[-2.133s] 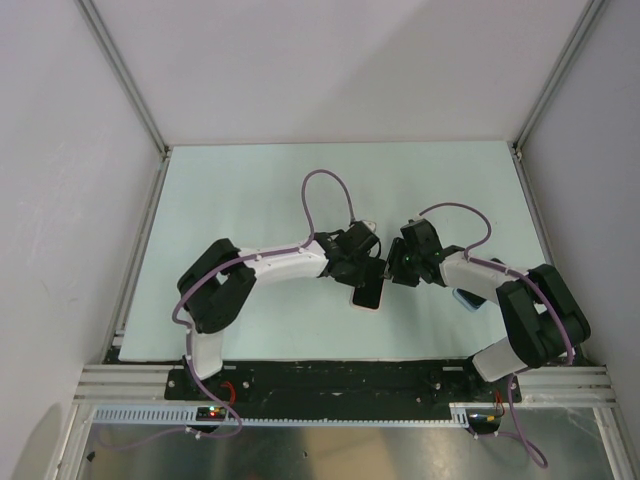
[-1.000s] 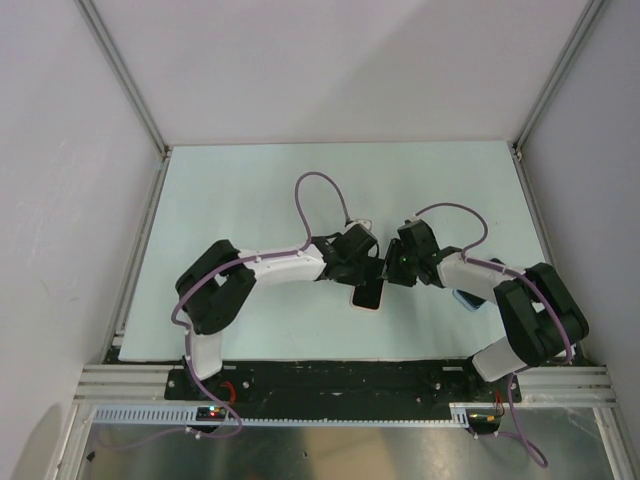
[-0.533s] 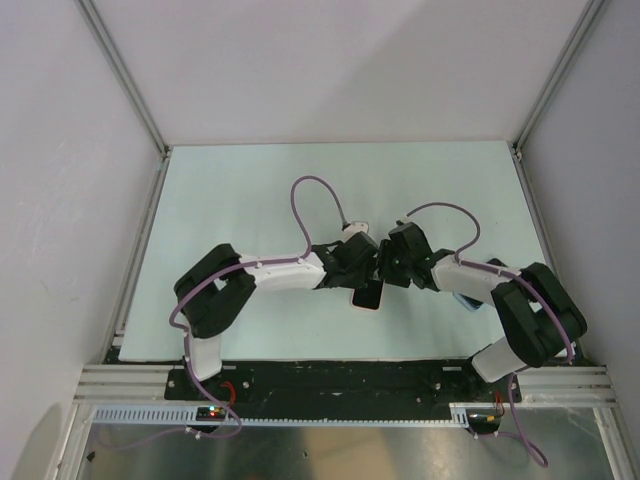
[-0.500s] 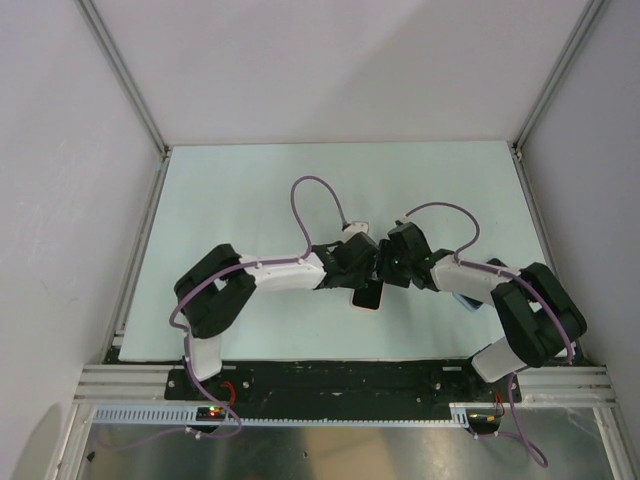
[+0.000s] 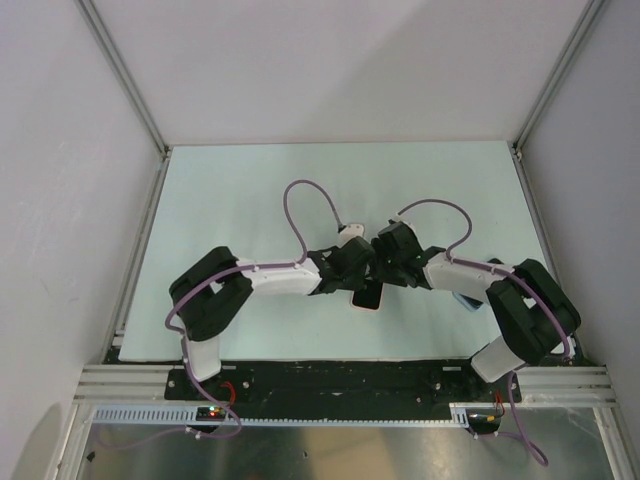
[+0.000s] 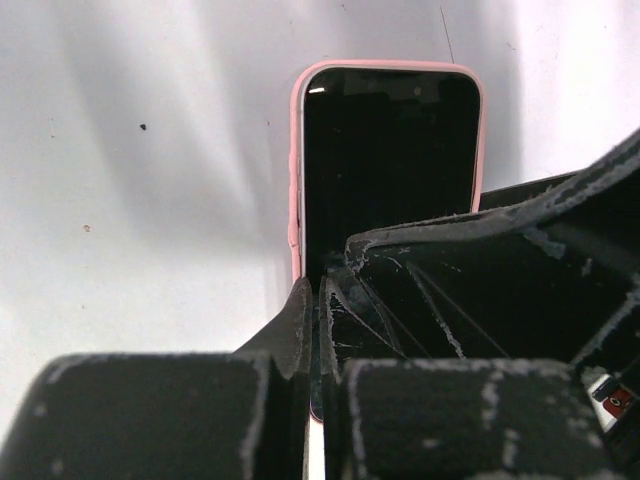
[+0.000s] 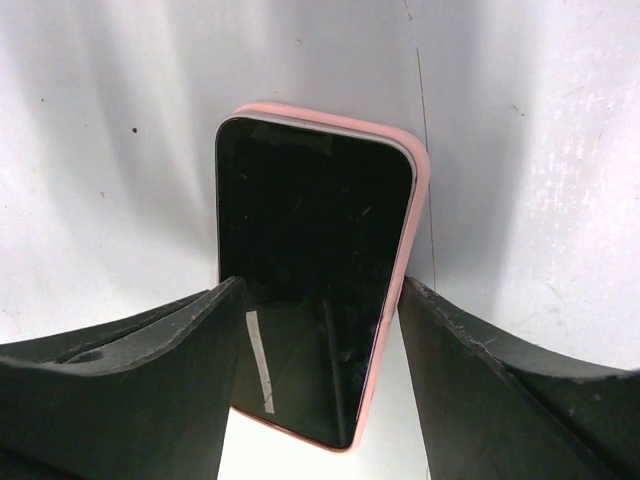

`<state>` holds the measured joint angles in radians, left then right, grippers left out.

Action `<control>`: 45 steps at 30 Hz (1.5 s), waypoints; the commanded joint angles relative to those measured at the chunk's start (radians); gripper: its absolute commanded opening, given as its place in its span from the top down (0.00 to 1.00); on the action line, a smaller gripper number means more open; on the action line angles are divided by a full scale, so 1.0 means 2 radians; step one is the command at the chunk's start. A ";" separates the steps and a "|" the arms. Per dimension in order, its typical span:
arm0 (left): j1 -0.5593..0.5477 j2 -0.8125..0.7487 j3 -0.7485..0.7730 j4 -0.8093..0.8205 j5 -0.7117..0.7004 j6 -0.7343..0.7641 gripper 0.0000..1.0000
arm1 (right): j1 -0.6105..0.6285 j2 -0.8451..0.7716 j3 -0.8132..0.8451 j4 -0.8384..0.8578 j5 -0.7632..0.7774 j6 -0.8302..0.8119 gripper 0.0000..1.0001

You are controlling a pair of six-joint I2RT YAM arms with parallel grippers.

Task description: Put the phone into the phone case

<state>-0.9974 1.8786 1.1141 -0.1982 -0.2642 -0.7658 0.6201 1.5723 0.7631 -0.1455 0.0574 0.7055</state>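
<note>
The phone (image 7: pixel 310 270) already lies screen-up in the pink case (image 7: pixel 416 190) on the table (image 5: pixel 250 200), with the left gripper (image 6: pixel 315 300) pressed together at its 7 o'clock edge and the right gripper (image 7: pixel 320 290) spread astride it, so the seating step looks nearly done and next calls for pushing down any corner not yet snapped in.

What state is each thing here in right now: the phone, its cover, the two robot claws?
phone: face up, screen dark, sitting inside the case.
pink case: lying flat on the table, around the phone.
left end effector: shut, tips at the phone's long edge.
right end effector: open, fingers either side of the phone.
</note>
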 commanded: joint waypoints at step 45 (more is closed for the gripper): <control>0.178 -0.156 -0.073 -0.061 0.074 -0.033 0.81 | 0.049 0.153 0.072 0.096 -0.168 -0.121 0.33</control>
<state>-0.6453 1.5387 0.9272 -0.3103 -0.1516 -0.8387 0.6781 1.8236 0.9379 0.1848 -0.1799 0.4873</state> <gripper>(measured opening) 0.197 0.667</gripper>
